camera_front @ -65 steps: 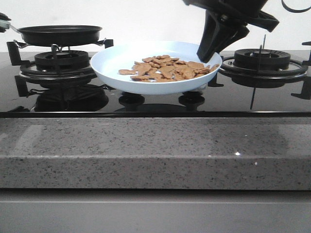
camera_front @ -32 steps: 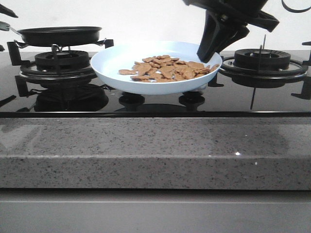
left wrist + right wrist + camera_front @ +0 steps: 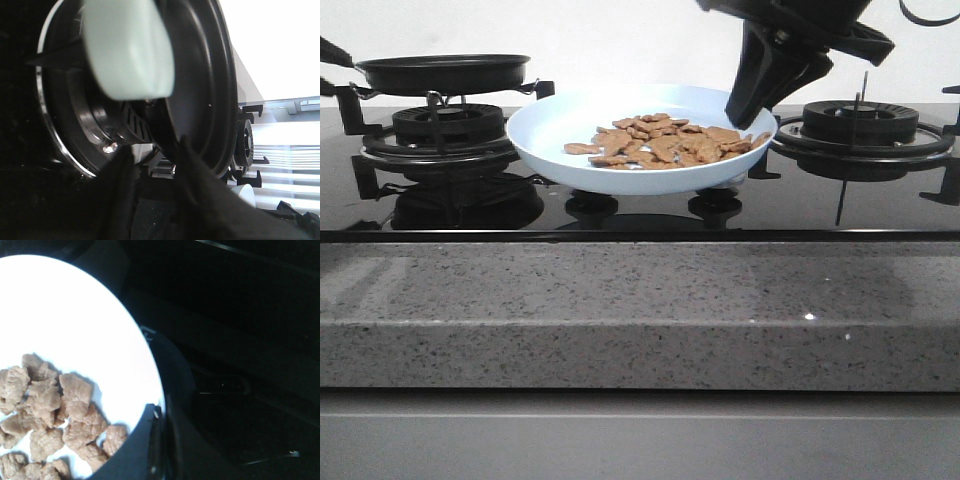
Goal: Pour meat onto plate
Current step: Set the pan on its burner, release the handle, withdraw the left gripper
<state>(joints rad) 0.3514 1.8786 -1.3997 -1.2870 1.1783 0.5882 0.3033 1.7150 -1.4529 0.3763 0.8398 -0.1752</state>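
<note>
Black fingers of the right pincer point(image 3: 745, 112) are clamped on the right rim of the plate point(image 3: 550, 125), one finger inside the rim and one outside in the right wrist view, which reads as a steadying hold so the dish cannot slide or tip on the hob. Inside that rim lies the meat point(image 3: 660, 140), a loose tan heap spread across the middle and right of the pale-blue plate, some chunks close to the clamped edge. Judging by this, the pour looks done.

Further left, the left pincer point(image 3: 155, 165) is closing near the handle of the frying pan point(image 3: 442, 72); the pan's underside fills the left wrist view. From the front the pan looks level over the left burner point(image 3: 445, 125), well apart from the plate, already resting on the burner. The plate stands between the two burners on the glossy black hob point(image 3: 620, 215), with the speckled grey counter point(image 3: 640, 310) nearer.
</note>
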